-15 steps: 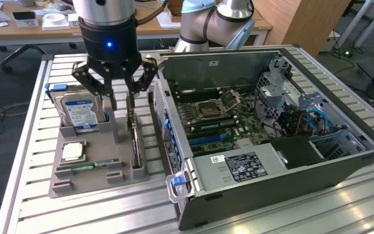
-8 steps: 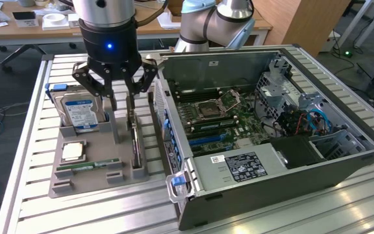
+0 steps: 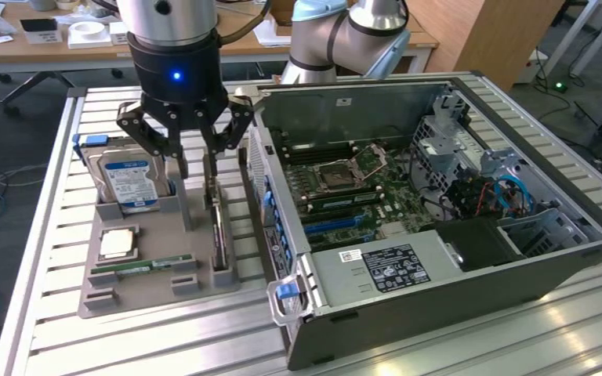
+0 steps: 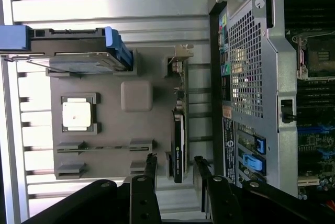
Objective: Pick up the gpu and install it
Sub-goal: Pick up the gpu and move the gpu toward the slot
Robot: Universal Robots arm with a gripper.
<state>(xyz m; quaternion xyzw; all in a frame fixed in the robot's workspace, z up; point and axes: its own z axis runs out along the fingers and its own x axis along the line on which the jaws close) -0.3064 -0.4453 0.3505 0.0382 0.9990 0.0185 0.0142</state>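
The gpu (image 3: pixel 219 227) stands on its edge in a slot of the grey holder tray (image 3: pixel 154 294), beside the open computer case (image 3: pixel 437 196). In the wrist view the gpu (image 4: pixel 179 135) shows edge-on as a thin dark card, with its silver bracket at the far end. My gripper (image 3: pixel 197 168) hangs low over the tray, open. Its two black fingers (image 4: pixel 151 164) stand on either side of the card's near end, with the gripper (image 4: pixel 175 164) centred on the card's line. Nothing is held. I cannot tell whether a finger touches the card.
On the same tray stand a silver hard drive with a blue label (image 3: pixel 128 182), a CPU (image 3: pixel 118 243) and a green RAM stick (image 3: pixel 139 268). The case's motherboard (image 3: pixel 353 188) lies exposed. A second robot arm (image 3: pixel 343 39) and office desks are behind the slatted metal table (image 3: pixel 552 329).
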